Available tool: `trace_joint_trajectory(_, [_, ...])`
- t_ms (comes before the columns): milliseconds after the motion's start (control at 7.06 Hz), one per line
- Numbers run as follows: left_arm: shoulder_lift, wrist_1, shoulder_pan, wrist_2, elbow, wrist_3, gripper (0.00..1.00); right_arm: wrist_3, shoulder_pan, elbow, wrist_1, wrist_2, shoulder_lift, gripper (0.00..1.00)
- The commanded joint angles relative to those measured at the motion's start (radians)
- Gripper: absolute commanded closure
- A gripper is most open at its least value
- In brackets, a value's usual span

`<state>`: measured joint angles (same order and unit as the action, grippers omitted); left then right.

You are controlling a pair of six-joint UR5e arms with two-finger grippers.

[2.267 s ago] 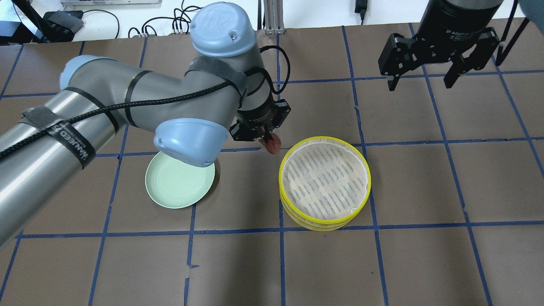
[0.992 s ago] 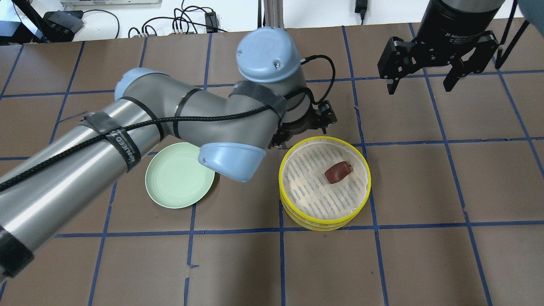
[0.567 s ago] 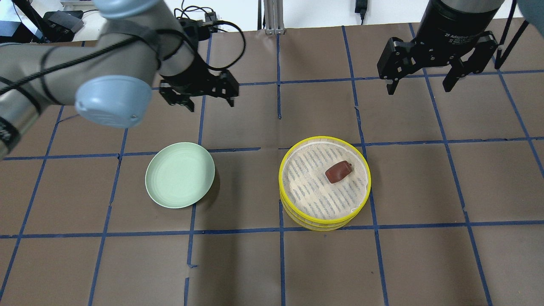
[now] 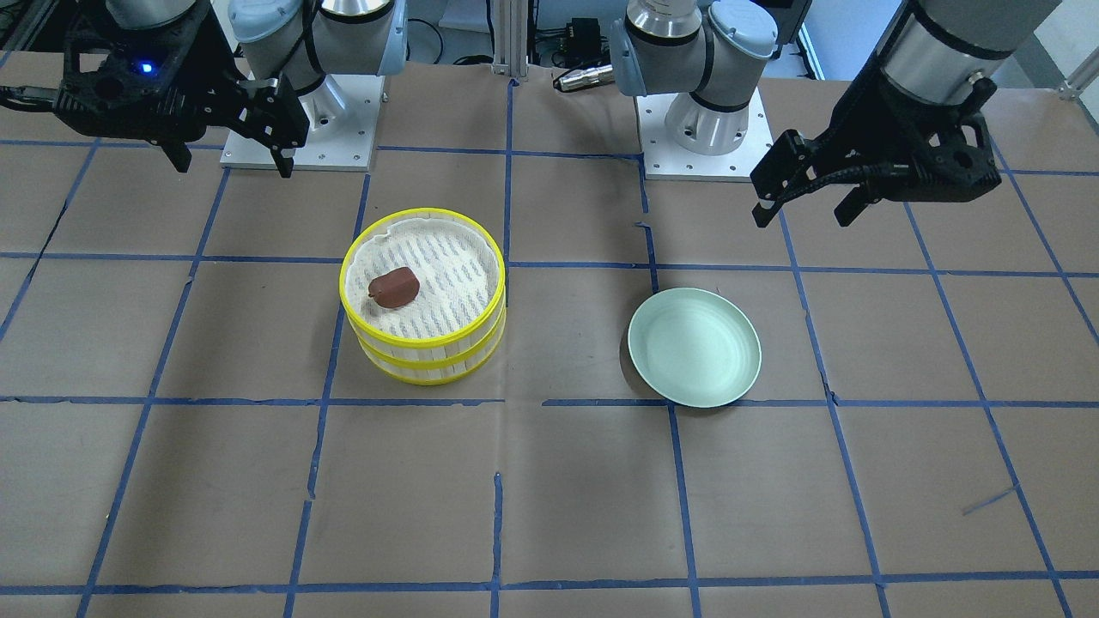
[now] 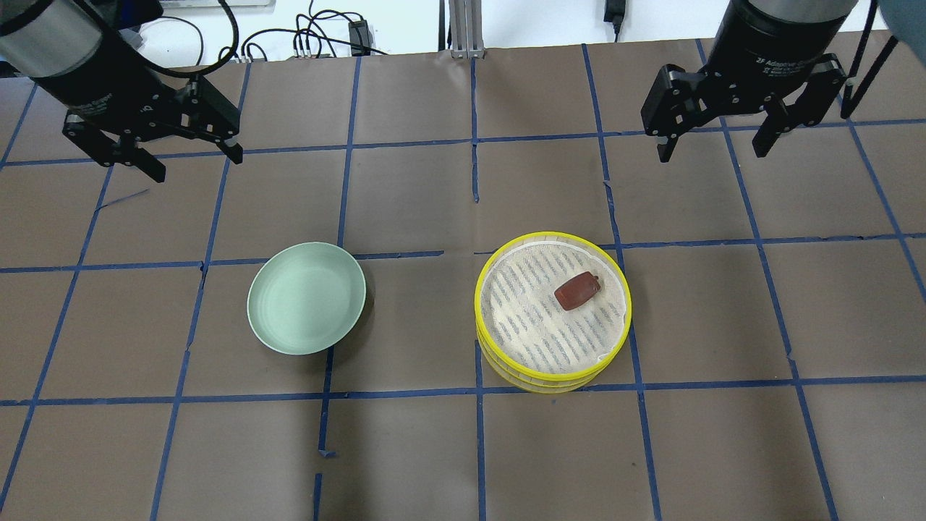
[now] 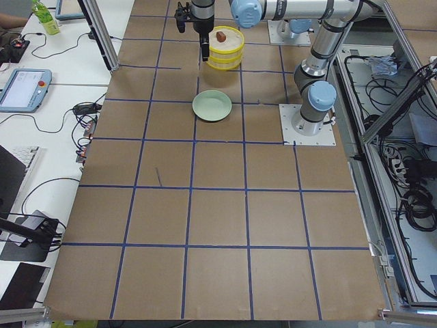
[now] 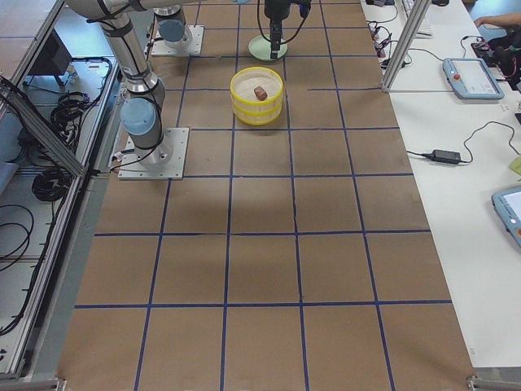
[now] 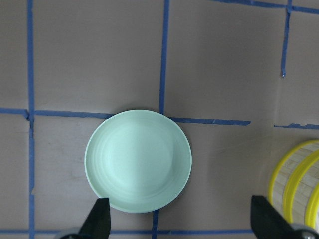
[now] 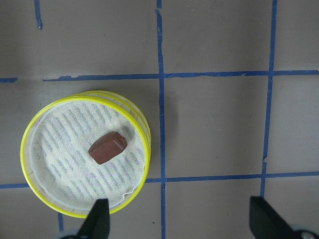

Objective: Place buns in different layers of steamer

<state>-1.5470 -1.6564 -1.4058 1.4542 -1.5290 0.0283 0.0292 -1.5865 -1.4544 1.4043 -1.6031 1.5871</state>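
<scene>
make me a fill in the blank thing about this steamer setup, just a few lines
The reddish-brown bun lies in the ____ layer of the steamer.
The plate is pale ____ in colour.
The left gripper and the right gripper both hang above the table with jaws ____.
In the overhead view the plate sits to the steamer's ____.
Missing words: top; green; open; left.

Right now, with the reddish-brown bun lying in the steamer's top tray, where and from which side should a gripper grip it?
Probably from straight above, closing across the narrow middle of the reddish-brown bun. It lies flat on the white liner, oblong and diagonal, and the yellow rim around it blocks a sideways approach.
</scene>
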Motion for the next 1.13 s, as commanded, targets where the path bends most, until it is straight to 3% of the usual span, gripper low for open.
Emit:
trace_joint_trajectory(0, [-0.014, -0.02, -0.005, -0.003, -0.011, -0.013, 0.0, 0.0, -0.001, -0.004, -0.001, 0.002, 0.001, 0.0])
trace_joint_trajectory(567, [-0.01, -0.017, -0.099, 0.003, -0.022, -0.014, 0.0, 0.001, 0.0, -0.003, -0.004, 0.012, 0.001, 0.0])
trace_joint_trajectory(850, [-0.019, -0.014, -0.119, 0.177, -0.026, -0.095, 0.0, 0.0, 0.0, -0.003, -0.007, 0.014, 0.001, 0.0])
trace_joint_trajectory(992, [-0.021, -0.003, -0.157, 0.187, -0.031, -0.102, 0.0, 0.0, -0.001, -0.003, -0.007, 0.014, 0.001, 0.0])
